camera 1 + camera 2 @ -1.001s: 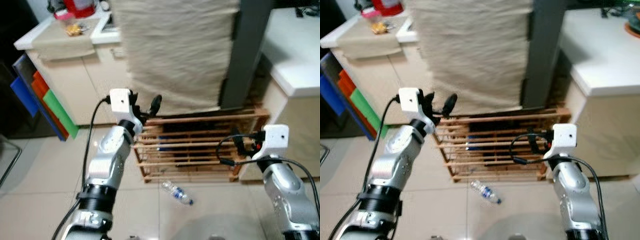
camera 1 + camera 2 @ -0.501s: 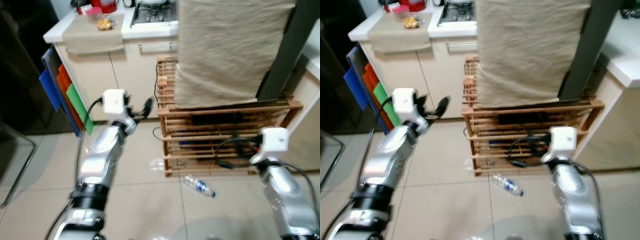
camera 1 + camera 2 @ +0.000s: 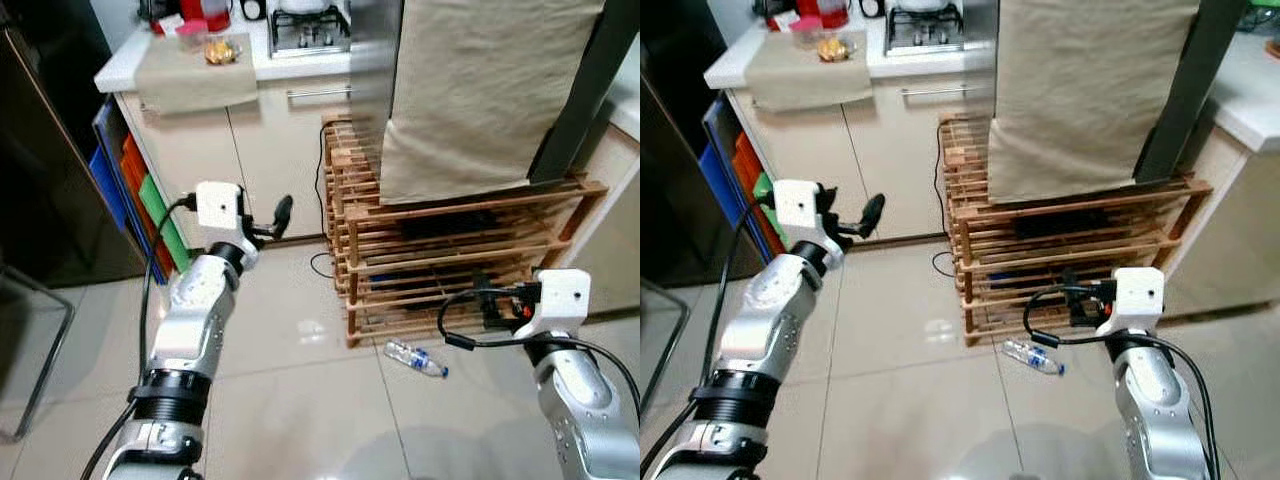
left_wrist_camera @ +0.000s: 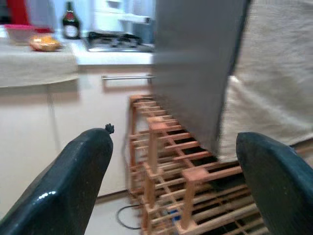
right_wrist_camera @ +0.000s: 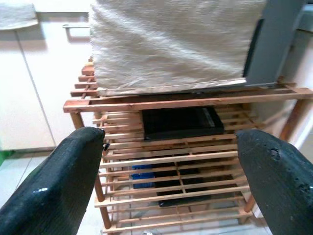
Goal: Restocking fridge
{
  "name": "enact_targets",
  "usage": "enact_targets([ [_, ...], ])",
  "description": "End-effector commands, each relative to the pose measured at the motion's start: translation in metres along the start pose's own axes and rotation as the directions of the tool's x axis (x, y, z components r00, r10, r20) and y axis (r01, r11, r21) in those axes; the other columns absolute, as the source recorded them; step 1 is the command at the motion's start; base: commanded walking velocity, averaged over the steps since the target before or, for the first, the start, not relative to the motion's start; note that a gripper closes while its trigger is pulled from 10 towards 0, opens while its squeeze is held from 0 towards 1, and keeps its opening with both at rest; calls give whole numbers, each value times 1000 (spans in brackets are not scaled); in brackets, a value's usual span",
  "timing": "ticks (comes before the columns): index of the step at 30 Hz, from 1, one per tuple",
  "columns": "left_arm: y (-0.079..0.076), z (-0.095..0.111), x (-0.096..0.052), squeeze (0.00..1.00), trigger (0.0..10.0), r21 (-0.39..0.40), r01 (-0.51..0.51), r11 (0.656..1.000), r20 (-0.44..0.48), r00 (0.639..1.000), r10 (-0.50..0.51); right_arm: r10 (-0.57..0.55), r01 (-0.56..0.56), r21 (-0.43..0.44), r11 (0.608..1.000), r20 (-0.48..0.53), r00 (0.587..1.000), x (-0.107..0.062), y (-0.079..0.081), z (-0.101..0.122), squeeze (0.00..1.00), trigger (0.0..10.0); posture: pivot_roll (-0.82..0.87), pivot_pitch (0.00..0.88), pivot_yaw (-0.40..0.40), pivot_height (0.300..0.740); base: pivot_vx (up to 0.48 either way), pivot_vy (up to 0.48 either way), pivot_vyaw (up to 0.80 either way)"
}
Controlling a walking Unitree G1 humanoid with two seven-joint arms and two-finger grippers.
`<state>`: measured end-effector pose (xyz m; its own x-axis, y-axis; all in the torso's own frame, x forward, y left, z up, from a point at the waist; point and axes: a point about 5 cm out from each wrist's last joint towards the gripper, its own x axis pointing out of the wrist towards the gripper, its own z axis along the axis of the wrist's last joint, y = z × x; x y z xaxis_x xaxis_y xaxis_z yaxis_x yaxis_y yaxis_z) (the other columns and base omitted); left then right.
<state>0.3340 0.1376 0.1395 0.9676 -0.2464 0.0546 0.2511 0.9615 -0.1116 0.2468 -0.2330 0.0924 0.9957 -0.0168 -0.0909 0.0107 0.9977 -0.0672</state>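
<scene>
A clear plastic water bottle lies on its side on the tiled floor, just in front of the wooden slatted rack. My left gripper is held out in front, left of the rack and apart from it; its fingers stand wide open with nothing between them. My right gripper is open too, held about as high and facing the rack's lower shelves, above and right of the bottle. A tall dark cabinet or fridge side fills the left edge.
A grey appliance draped in a beige cloth stands on the rack. Behind is a cream counter with a stove, a cloth and jars. Coloured boards lean beside it. A black cable runs by the rack. White counter at right.
The camera has swung and pulled back, so the rack and bottle sit further right in view. Both arms keep the same raised pose, both grippers open. The bottle lies where it was.
</scene>
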Motion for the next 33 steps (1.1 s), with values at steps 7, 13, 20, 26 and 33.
enact_targets([
  [7,-2,-2,2,0,10000,-1,34,999,-14,999,-34,-32,31,5,999,43,999,2,-1,7,0,10000,-207,0,117,740,379,293,0],
  [13,1,-7,1,0,10000,-67,-2,998,-36,999,-1,-3,3,18,1000,42,999,3,6,5,0,10000,-203,0,115,740,356,319,0],
  [20,1,-7,1,0,10000,-69,2,998,-42,999,-5,21,-22,19,1000,47,999,4,12,5,0,10000,-200,0,112,740,214,411,0],
  [26,-2,-5,3,0,10000,-63,14,998,-37,999,-16,31,-31,9,999,46,998,6,16,5,0,10000,-201,0,109,740,200,416,0],
  [33,-10,-2,6,0,10000,-33,62,998,-27,998,-63,64,-63,-16,998,63,996,8,25,10,0,10000,-203,0,111,740,301,364,0],
])
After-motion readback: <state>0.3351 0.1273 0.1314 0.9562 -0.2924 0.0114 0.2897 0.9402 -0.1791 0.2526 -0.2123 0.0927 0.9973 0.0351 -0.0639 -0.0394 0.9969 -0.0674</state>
